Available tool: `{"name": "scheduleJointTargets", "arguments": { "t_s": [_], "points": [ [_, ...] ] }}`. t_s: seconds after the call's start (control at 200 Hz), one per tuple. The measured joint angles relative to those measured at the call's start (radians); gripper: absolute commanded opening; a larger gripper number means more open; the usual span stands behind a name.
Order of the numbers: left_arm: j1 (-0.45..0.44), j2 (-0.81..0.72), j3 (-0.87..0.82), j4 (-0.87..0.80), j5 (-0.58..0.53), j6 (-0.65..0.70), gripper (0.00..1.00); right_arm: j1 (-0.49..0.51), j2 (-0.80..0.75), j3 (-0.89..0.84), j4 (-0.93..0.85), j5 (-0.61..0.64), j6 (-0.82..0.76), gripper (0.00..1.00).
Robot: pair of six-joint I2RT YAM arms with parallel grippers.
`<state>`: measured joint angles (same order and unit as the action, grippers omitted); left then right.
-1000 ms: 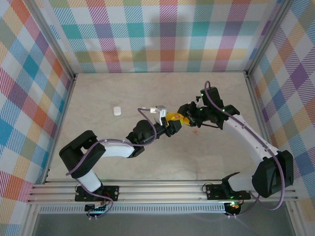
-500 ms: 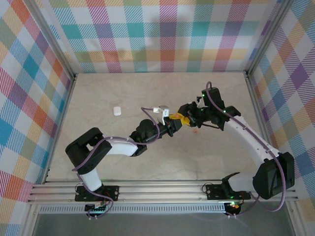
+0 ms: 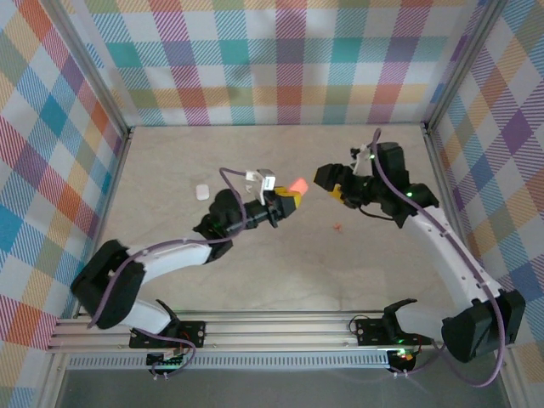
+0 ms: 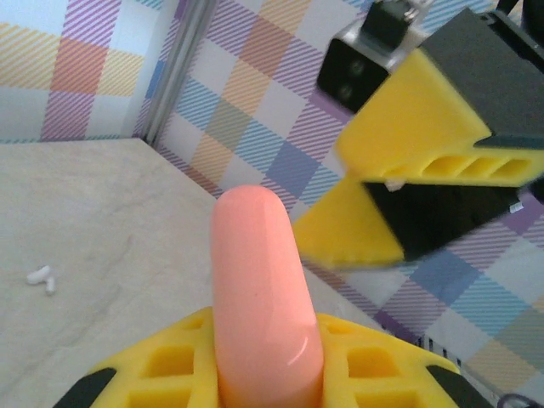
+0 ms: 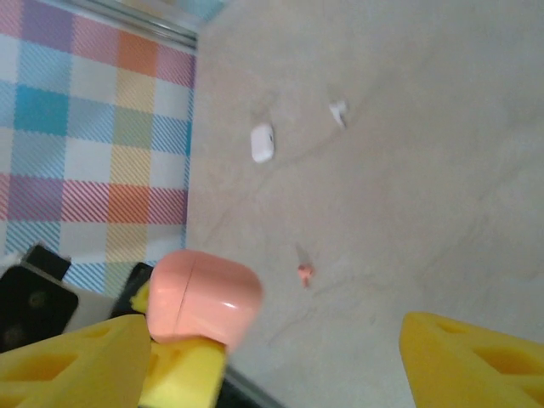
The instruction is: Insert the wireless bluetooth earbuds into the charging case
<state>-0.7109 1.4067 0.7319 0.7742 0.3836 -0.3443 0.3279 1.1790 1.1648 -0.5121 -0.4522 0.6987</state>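
With left fingers (image 4: 170,365) clamped on the salmon-pink charging case (image 4: 259,289), raised off the surface (image 3: 255,272), long axis aimed at the parted, empty right fingers (image 4: 416,127), expect handover of the case, not the pink earbud (image 3: 338,226) loose on the surface below, to the right arm.

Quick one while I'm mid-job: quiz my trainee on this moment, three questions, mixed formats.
1. True or false: the right gripper is open, holding nothing.
2. What holds the salmon-pink pebble-shaped case? A) left gripper B) right gripper C) neither
3. Fill in: the white pebble-shaped case lies on the beige ____.
Key: 1 true; 2 A; 3 table.
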Motion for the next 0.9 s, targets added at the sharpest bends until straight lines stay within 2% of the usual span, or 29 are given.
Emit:
{"name": "scheduleJointTargets", "arguments": {
  "t_s": [0.09,0.165,0.275,0.425,0.655,0.9],
  "points": [
    [0.063,-0.101,0.023,-0.155,0.095,0.055,0.13,-0.032,-0.021,0.045,-0.005,-0.055,-0.161,0.67],
    [0.107,-0.176,0.053,-0.286,0.167,0.109,0.13,-0.029,-0.025,0.059,-0.001,-0.138,-0.287,0.65],
    [0.153,-0.255,0.122,-0.465,0.276,0.183,0.13,0.013,-0.026,0.051,-0.008,-0.221,-0.477,0.66],
    [0.167,-0.282,0.270,-0.697,0.412,0.294,0.13,0.098,-0.060,0.000,0.022,-0.293,-0.683,0.64],
    [0.167,-0.263,0.402,-0.948,0.546,0.422,0.13,0.189,-0.072,-0.011,0.084,-0.342,-0.847,0.54],
    [0.172,-0.200,0.496,-1.186,0.630,0.550,0.14,0.197,0.013,0.050,0.075,-0.406,-0.899,0.44]
  ]
}}
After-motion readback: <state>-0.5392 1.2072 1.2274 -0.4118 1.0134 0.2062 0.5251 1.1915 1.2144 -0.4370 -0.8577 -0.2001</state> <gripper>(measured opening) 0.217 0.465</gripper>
